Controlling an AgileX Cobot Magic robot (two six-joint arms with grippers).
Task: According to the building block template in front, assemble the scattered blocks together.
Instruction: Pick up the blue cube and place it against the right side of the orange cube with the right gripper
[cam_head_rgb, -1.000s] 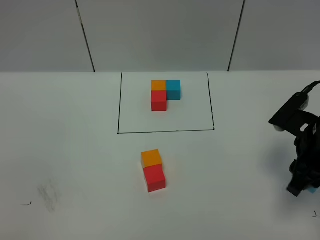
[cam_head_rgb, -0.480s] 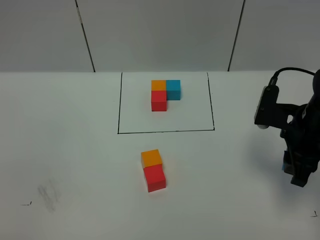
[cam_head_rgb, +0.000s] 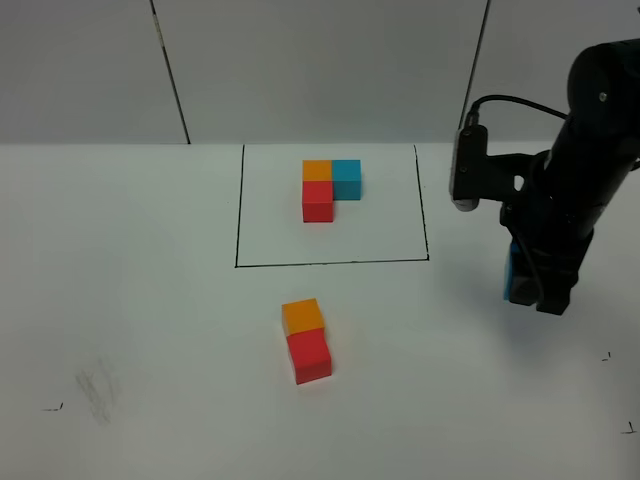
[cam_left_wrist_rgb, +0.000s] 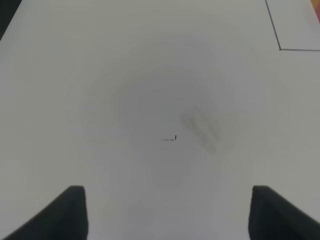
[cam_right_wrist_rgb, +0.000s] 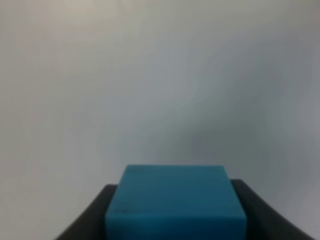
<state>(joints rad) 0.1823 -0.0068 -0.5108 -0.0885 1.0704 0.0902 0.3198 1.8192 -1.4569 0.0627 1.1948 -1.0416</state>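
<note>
The template (cam_head_rgb: 330, 190) is an L of orange, blue and red cubes inside a black-lined rectangle at the table's far middle. In front of it, outside the frame, a loose orange cube (cam_head_rgb: 302, 316) touches a loose red cube (cam_head_rgb: 309, 356). My right gripper (cam_head_rgb: 527, 288) hangs above the table at the right, shut on the sky-blue cube (cam_head_rgb: 510, 272), which fills the right wrist view (cam_right_wrist_rgb: 175, 202) between the two dark fingers. My left gripper (cam_left_wrist_rgb: 167, 215) is open and empty over bare table; it does not show in the high view.
The white table has small black pen marks (cam_head_rgb: 52, 407) and a grey smudge (cam_head_rgb: 97, 388) at the front left. The smudge also shows in the left wrist view (cam_left_wrist_rgb: 202, 127). A frame corner line (cam_left_wrist_rgb: 280, 35) shows there too.
My right arm has risen from the table's right front edge and moved left and farther back, carrying the blue cube. The loose orange and red cubes have not moved.
</note>
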